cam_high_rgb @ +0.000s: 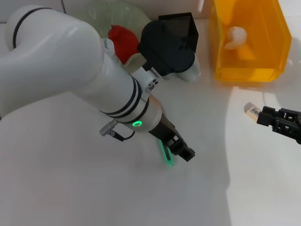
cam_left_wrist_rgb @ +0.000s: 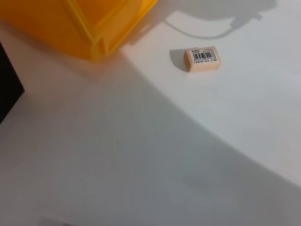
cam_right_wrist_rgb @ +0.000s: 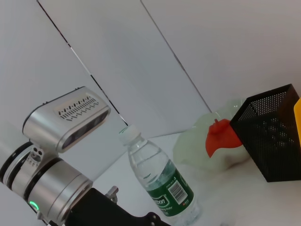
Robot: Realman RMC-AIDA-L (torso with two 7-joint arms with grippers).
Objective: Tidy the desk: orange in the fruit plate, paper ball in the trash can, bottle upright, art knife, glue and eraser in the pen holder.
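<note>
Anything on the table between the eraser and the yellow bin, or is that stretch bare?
Bare. In the left wrist view only plain white tabletop lies between the eraser and the yellow bin; they sit apart.

White desk (cam_high_rgb: 70,188), glossy; pale panelled wall (cam_right_wrist_rgb: 141,56), dark seams.

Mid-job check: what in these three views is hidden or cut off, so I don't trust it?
- Head view: the bottle is hidden behind the left arm; only the right wrist view shows it, upright.
- Head view: the left pincer partly covers a green-handled tool; what tool it is stays unclear.
- Head view: the right pincer runs off the frame edge beside the eraser.
- Pen holder: contents unreadable through the mesh.
</note>
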